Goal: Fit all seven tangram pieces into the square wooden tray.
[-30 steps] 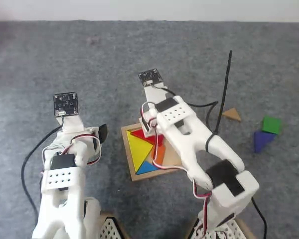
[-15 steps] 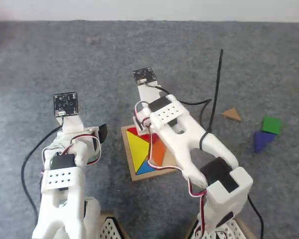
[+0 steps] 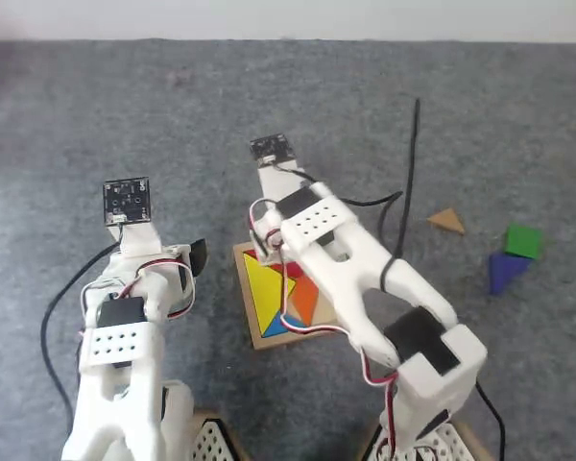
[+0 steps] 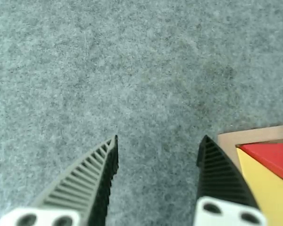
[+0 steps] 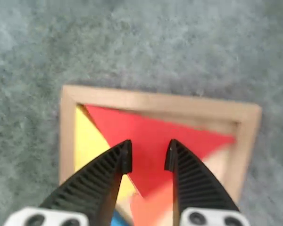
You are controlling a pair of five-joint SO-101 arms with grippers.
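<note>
The square wooden tray [image 3: 244,309] lies between the two arms. In it sit a yellow triangle [image 3: 263,285], an orange piece [image 3: 306,299], a blue piece [image 3: 275,326] and a red triangle [image 5: 151,128]. My right gripper [image 5: 148,153] hangs just above the red triangle, open by a narrow gap with nothing between its fingers. The right arm [image 3: 317,226] covers much of the tray from above. My left gripper [image 4: 159,141] is open over bare carpet beside the tray's corner [image 4: 236,137]. A tan triangle [image 3: 446,221], a green square [image 3: 523,240] and a dark blue piece [image 3: 506,270] lie loose at the right.
Grey carpet [image 3: 125,106] covers the table. A black cable [image 3: 411,168] runs from the right arm towards the back. The back and left of the carpet are open ground.
The right arm has swung left over the tray and now hides more of the red triangle from above. The left arm has kept still.
</note>
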